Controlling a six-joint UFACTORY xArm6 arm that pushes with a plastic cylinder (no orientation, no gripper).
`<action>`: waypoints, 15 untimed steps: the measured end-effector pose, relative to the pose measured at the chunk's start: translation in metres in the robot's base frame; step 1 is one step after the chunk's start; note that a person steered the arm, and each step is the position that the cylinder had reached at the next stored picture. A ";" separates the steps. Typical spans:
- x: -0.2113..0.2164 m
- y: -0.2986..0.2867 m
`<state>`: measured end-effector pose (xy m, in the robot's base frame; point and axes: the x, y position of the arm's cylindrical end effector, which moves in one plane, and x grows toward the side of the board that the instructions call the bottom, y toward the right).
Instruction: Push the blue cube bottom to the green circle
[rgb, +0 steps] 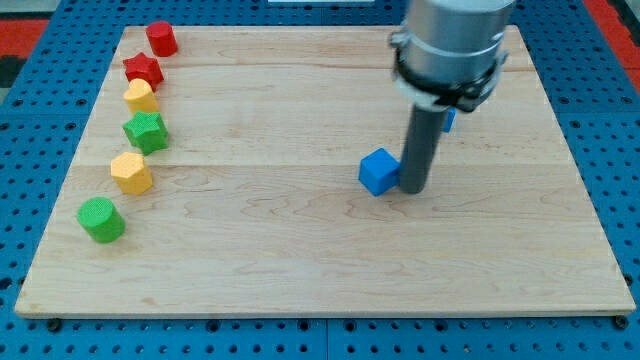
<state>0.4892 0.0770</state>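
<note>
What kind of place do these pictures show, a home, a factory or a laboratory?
Most likely a robotics laboratory bench. A pale wooden board lies on a blue perforated base, small coloured blocks such as the blue cube and the green circle sit on it, and my tip touches the cube's right side.

The blue cube (378, 171) sits mid-board, corner toward the view's bottom; the green circle (101, 219) stands well apart, far left.

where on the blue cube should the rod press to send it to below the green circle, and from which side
No grip here, only a push. Press the blue cube on its face toward the view's right, which my tip already stands beside. The green circle lies far toward the view's left and slightly lower, so push leftward and a little downward, keeping contact centred on that flat face.
</note>
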 end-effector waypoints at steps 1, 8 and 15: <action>0.006 -0.031; 0.001 -0.173; 0.029 -0.212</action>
<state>0.5177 -0.1354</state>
